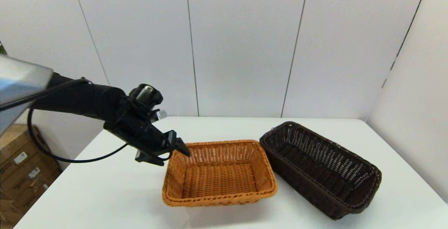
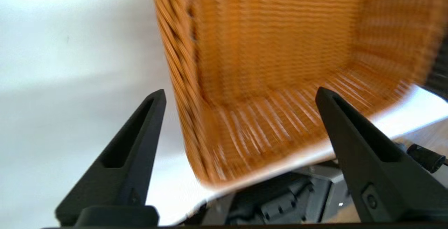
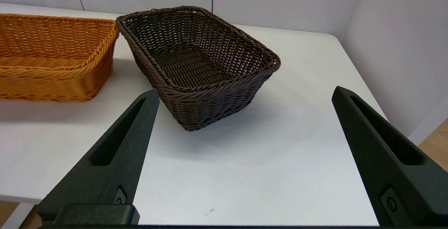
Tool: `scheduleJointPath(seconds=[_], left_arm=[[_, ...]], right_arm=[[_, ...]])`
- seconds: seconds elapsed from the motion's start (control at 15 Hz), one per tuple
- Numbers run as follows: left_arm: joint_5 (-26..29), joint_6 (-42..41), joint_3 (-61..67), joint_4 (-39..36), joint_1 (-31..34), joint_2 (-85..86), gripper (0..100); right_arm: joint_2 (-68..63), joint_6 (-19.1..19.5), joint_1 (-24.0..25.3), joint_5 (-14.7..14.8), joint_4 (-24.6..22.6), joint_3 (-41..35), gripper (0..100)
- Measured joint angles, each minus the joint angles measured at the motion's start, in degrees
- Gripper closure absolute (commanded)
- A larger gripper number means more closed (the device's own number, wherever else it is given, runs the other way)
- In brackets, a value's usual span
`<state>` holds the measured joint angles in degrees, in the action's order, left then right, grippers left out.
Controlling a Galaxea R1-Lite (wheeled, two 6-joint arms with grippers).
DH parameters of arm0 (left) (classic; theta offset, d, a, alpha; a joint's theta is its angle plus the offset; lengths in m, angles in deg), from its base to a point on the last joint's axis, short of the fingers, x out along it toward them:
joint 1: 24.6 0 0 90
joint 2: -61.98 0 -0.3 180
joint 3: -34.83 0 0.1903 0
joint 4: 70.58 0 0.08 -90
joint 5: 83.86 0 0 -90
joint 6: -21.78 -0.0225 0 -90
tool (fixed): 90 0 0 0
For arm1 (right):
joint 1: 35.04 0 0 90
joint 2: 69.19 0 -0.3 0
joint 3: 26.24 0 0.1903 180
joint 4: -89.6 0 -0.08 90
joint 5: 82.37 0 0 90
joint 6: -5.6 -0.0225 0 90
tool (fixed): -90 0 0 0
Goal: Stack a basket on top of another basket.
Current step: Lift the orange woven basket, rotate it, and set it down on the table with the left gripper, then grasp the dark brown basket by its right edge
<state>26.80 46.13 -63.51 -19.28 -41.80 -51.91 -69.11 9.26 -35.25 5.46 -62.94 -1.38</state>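
Observation:
The orange-tan basket (image 1: 217, 201) sits on the white table (image 1: 105, 190) at centre, and the dark brown basket (image 1: 320, 169) lies just to its right, angled, their far corners almost touching. My left gripper (image 1: 175, 158) hovers open at the orange-tan basket's far-left corner, just above its rim. In the left wrist view the orange-tan basket (image 2: 266, 47) fills the space beyond the open left gripper (image 2: 239, 91), with nothing held. My right gripper (image 3: 245, 91) is out of the head view. It stands open near the table's front right, facing the dark brown basket (image 3: 199, 57) with the orange-tan basket (image 3: 52, 64) beside it.
Grey wall panels close off the table at the back and on the right. Cardboard boxes (image 1: 21, 166) are stacked on the floor past the table's left edge. Bare tabletop lies in front of both baskets.

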Motion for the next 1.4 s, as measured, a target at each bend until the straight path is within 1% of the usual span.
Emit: scheduleJointPath(seconds=[0.13,0.2,0.4,0.47,0.87,1.13,1.4], left_arm=[[-0.8,-0.1,1.9,1.2,-0.6,5.7,0],[-2.1,0.0,3.9,1.5,-1.4,9.1,0],[-8.3,0.7,12.4,1.9,-3.6,19.2,0],[-9.4,1.1,15.1,1.9,-4.0,22.5,0],[-11.3,2.8,29.8,2.2,-4.8,46.0,0],[-11.6,1.9,36.0,7.2,-1.9,62.4,0],[-11.4,-0.2,39.9,13.5,4.9,75.9,0]], right_arm=[[0.0,0.0,0.0,0.0,0.0,0.0,0],[0.0,0.0,0.0,0.0,0.0,0.0,0],[0.0,0.0,0.0,0.0,0.0,0.0,0],[0.0,0.0,0.0,0.0,0.0,0.0,0],[0.0,0.0,0.0,0.0,0.0,0.0,0],[0.0,0.0,0.0,0.0,0.0,0.0,0],[0.0,0.0,0.0,0.0,0.0,0.0,0]])
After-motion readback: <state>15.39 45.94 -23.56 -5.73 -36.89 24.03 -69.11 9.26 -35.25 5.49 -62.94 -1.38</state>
